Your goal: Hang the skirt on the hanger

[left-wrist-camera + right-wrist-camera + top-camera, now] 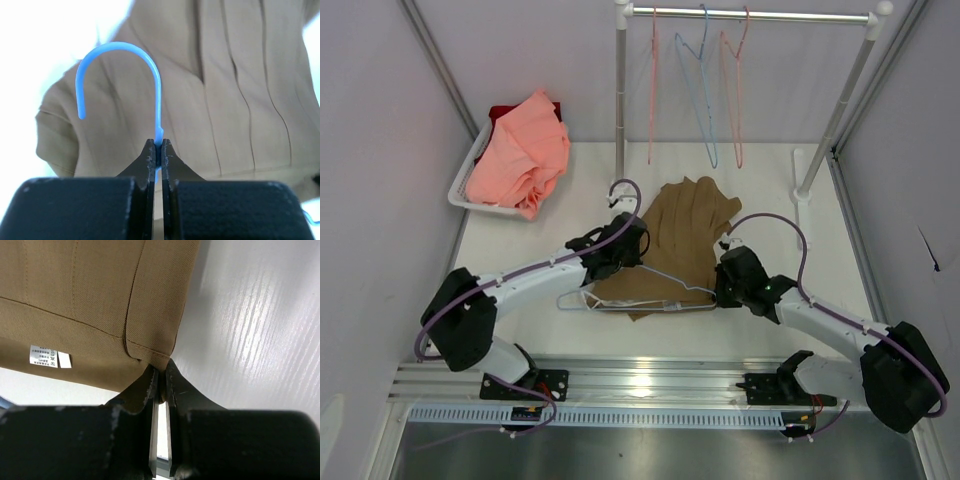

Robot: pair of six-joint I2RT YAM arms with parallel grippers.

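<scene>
My left hand [159, 149] is pressed together on the stem of the thin pale blue triangular hanger [159, 95], just under its curved hook. My right hand [161, 376] pinches a corner of the tan-brown pleated fabric skirt [85, 290]. The skirt lies flat on the white table [250, 340], with the hanger across its near end. Farther back, a white basket [460, 190] holds a salmon-pink garment [525, 150], and spare pink and blue hangers [705, 110] hang from a metal rail [760, 15].

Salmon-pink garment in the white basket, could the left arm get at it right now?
Probably not yet: the left pincer is shut on the blue hanger below its hook, so it must let go first. Otherwise nothing stands between it and the pink garment in the basket.
</scene>
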